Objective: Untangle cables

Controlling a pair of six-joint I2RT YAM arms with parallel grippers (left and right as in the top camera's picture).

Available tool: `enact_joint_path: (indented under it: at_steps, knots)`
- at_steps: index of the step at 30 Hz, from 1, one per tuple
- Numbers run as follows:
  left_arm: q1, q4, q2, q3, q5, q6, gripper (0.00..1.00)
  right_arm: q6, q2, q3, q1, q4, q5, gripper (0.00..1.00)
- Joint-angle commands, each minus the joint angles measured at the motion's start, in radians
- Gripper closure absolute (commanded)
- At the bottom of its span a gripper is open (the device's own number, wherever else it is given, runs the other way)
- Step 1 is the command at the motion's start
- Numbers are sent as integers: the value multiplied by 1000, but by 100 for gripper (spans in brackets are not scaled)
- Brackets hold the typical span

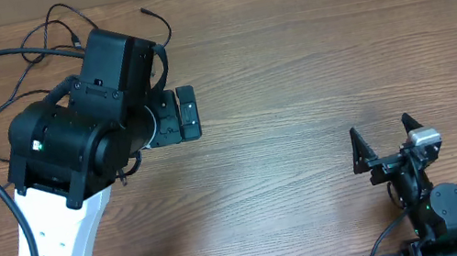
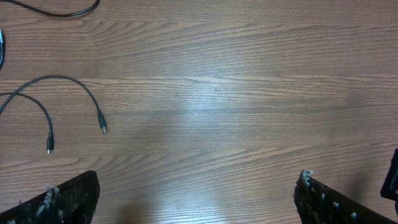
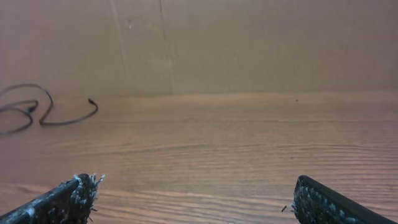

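Overhead, we saw the cables point(image 1: 157, 24) lying loose near the left gripper point(image 1: 193, 111), off to its side and clear of its wide-open jaws. The right gripper point(image 1: 383, 135), likewise spread open and empty, sat well apart from them.

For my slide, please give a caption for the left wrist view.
Open left gripper over the wooden table; two thin black cable ends with small plugs lie apart at the left.
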Motion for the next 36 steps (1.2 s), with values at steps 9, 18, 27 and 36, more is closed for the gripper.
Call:
enact_joint_path:
  at_steps: [9,18,27,36]
  knots:
    - [-1,0,-10,13,2,-13,0,-50,-55,-10,-5,6,5,0]
    - [-1,0,-10,12,2,-13,0,-51,-55,-10,-5,3,14,0]
    - [-1,0,-10,12,2,-13,0,-50,-55,-10,-5,0,39,0]
    - [-1,0,-10,12,2,-13,0,-20,-55,-10,-5,0,38,0]
